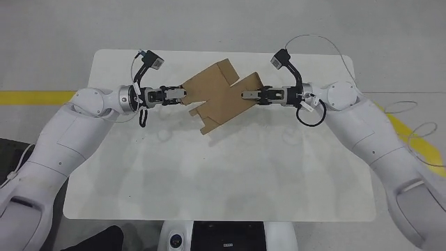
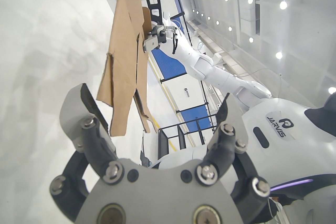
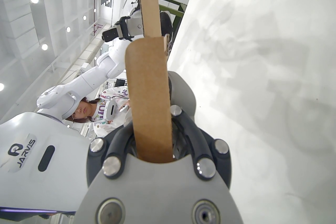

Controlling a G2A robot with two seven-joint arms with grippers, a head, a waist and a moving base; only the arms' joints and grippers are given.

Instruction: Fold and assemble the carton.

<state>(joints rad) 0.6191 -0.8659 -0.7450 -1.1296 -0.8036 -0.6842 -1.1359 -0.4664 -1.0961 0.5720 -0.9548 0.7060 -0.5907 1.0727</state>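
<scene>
Top view has a white table on a grey floor, with a yellow line crossing the floor at far left. Left gripper sits at the left edge of the carton, jaws apart and clamping nothing. That carton, flat brown board partly unfolded, is held up over the far middle of the table. Right gripper has its jaws clamped on the carton's right flap. Left wrist view shows the room behind: rows of ceiling lights, blue panels and a small dark label on a white panel
</scene>
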